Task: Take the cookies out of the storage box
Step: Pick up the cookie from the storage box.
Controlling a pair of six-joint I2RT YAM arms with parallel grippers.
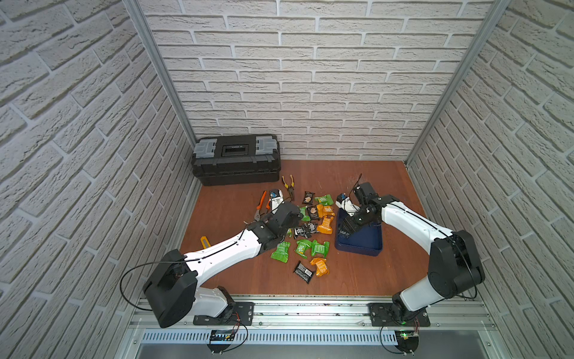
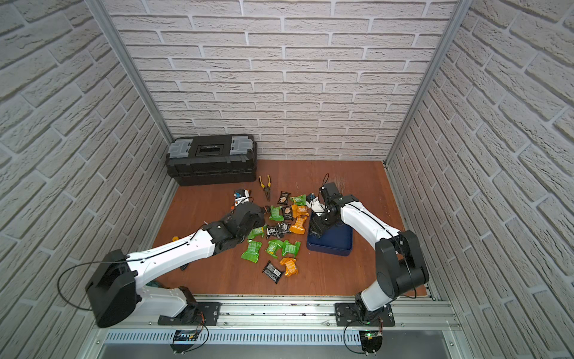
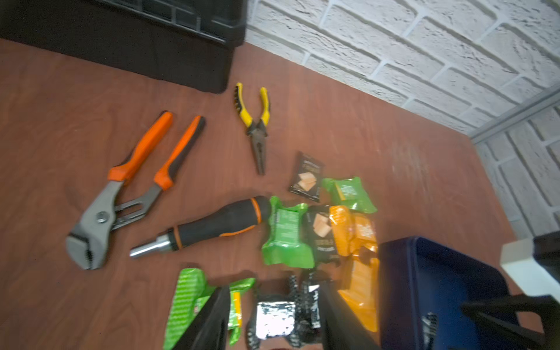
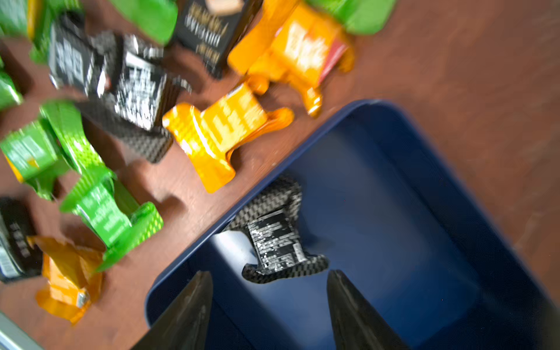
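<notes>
One ribbed black plastic toolbox (image 1: pixel 236 158) stands at the far left. Right of it and nearer, many shiny, crinkly cookies (image 1: pixel 319 247), green, orange and black, lie scattered on the brown wooden table (image 1: pixel 357 273). The left gripper (image 3: pixel 272 291) hangs over the black ones, its pointed jaws spread, pinching nothing. Further right, the storage box (image 1: pixel 363 244), a smooth navy tray with rounded corners, holds one black cookie packet (image 4: pixel 274 242). The right gripper (image 4: pixel 268 272) hovers above it, jaws apart and empty.

The cookies (image 4: pixel 224 133) wear crinkly, glossy film wrappers. The storage box (image 4: pixel 378 212) looks like smooth, faintly shiny plastic. The desk (image 1: pixel 357 273) is matt reddish wood grain.
</notes>
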